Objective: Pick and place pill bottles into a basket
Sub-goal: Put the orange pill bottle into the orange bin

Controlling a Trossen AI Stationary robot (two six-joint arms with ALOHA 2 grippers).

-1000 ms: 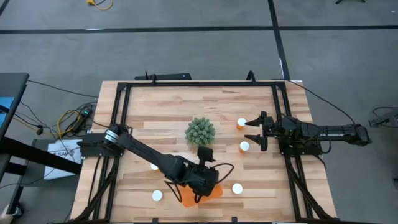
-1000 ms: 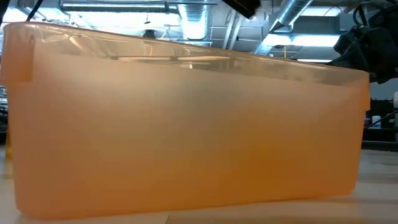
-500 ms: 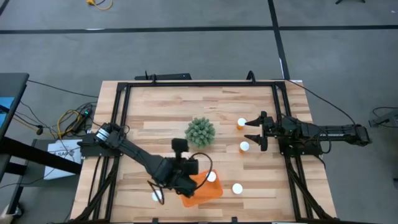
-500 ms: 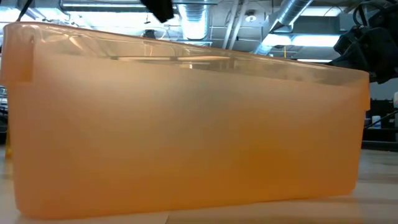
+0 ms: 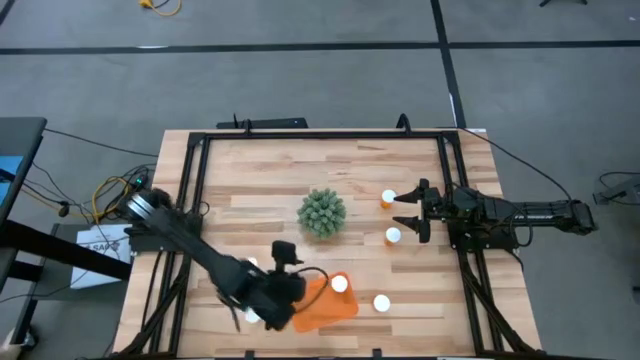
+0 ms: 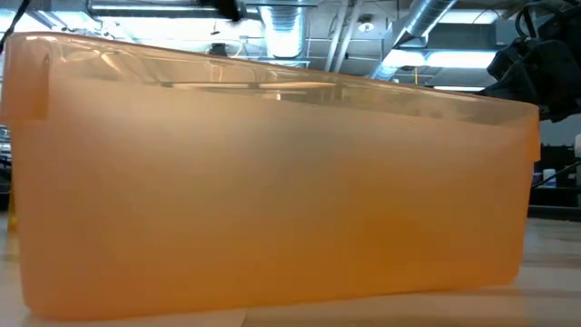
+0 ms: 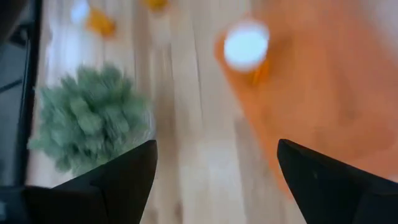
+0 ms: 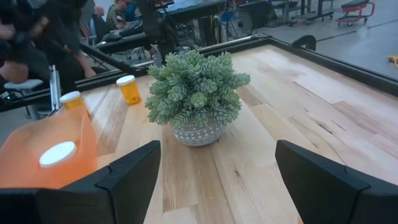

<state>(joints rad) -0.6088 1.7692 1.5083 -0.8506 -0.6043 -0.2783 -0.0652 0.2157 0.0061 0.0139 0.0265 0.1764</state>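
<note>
While I watched from above, one pill bottle (image 5: 340,285) stood in the basket (image 5: 325,308), my left claw (image 5: 262,308) beside it. The low view showed mostly basket wall. My left wrist view showed the claw wide open, empty. I judged another bottle (image 5: 381,302) came next; right claw (image 5: 408,211) waited open.

Plant (image 5: 321,211) mid-table, left arm (image 5: 200,250) crossing the front-left, bare wood behind
</note>
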